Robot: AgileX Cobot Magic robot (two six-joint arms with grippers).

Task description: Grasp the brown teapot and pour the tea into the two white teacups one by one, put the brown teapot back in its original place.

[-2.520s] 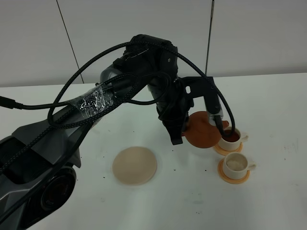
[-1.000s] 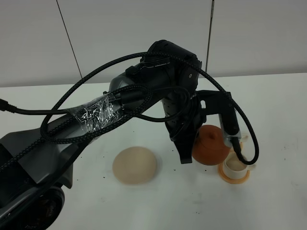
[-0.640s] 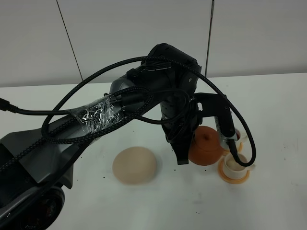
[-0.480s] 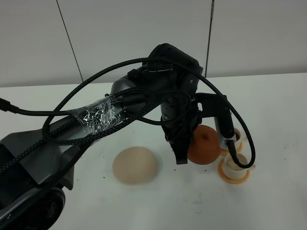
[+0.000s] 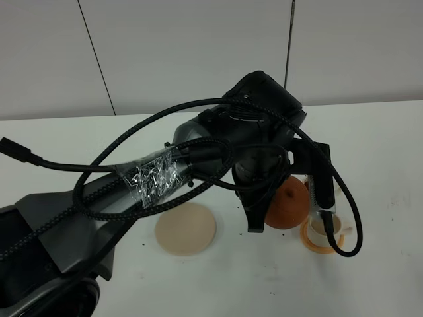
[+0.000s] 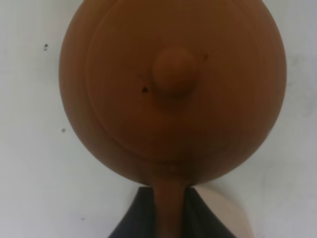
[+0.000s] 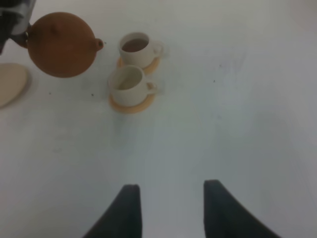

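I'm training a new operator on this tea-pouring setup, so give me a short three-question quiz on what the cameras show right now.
1. True or false: the brown teapot stands on the beige trivet.
2. Of the spout-side teacup and the second teacup, which shows dark tea? A) spout-side B) second C) both D) neither
3. Short answer: which arm's jaws hold the teapot, and by which part?

Key
1. False: the teapot is held beside the teacups and the trivet lies bare.
2. A: the second teacup looks pale inside.
3. The left arm's jaws, by the handle.
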